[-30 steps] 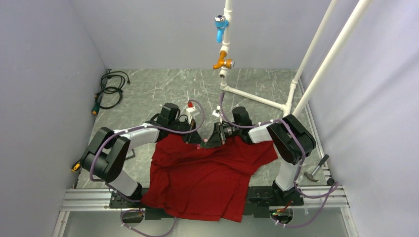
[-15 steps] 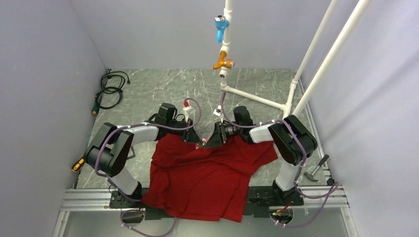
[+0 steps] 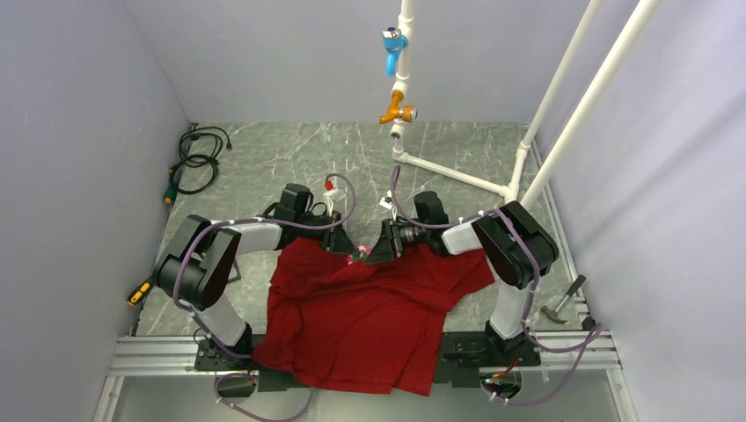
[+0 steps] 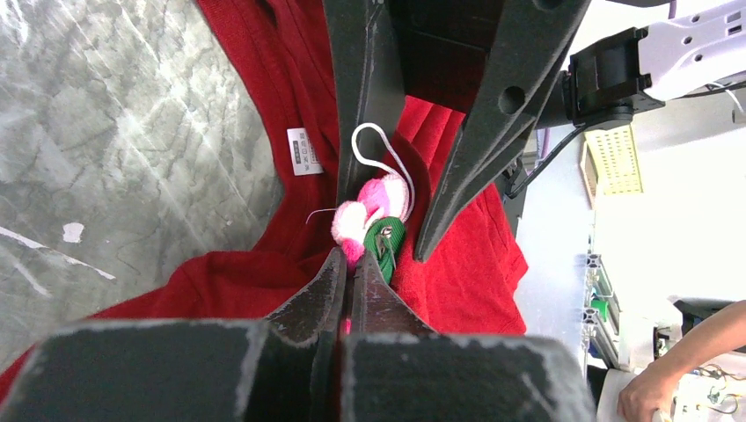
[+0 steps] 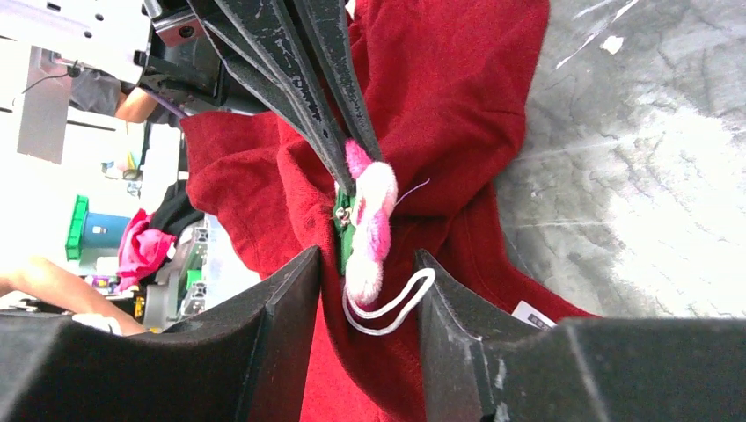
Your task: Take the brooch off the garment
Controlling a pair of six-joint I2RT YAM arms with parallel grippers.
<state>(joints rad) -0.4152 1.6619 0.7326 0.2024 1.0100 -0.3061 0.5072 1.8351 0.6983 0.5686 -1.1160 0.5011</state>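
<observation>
Where the red T-shirt (image 3: 369,316) bunches up at its collar, the brooch (image 5: 369,220) is found: a pink fluffy body, a green clip (image 4: 384,237) and a white cord loop (image 5: 391,308). No writing is seen on it. Its long axis is laid along the line between the two grippers, with the loop end pointed at the right one. A white label (image 4: 303,151) is sewn inside the collar just beside it; its print is too small to be read. The left gripper (image 4: 349,258) is pressed together, pinched on the brooch's pink end. The right gripper (image 5: 367,257) is spread, with one finger set either side of the brooch. The shirt is laid on the grey marble-pattern table (image 3: 264,158), with its hem draped over the aluminium rail (image 3: 141,356).
</observation>
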